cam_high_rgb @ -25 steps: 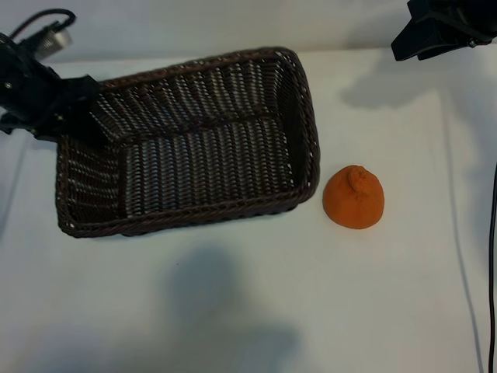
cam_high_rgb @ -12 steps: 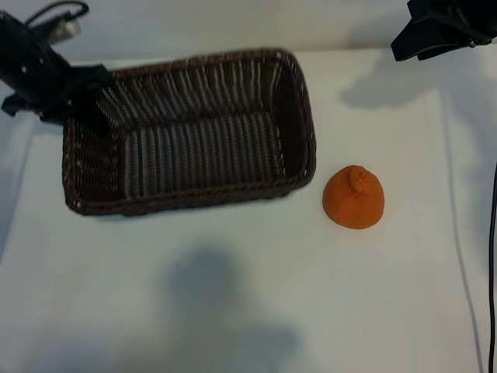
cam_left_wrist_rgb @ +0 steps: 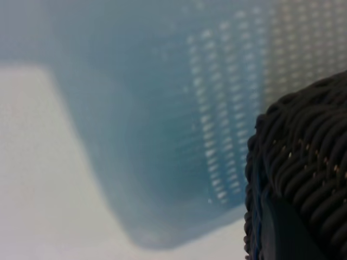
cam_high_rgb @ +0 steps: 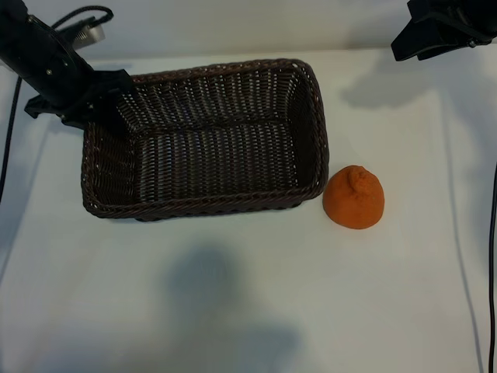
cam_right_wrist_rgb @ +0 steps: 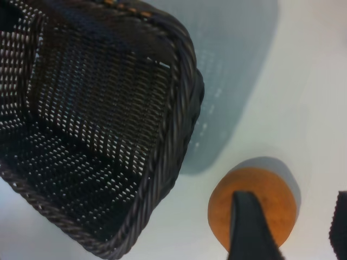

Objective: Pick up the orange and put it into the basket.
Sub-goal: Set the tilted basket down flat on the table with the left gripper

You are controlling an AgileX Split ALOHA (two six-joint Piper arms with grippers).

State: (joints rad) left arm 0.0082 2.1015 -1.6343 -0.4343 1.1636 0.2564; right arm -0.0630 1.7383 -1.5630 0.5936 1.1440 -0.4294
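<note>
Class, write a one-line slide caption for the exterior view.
Left gripper grips the wicker basket at its corner; the orange sits beside it on the white table.

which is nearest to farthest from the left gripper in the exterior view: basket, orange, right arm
1. The basket: the left gripper is at its upper-left corner rim.
2. The orange: on the table just off the basket's right end.
3. The right arm: top right corner of the view, farthest.
</note>
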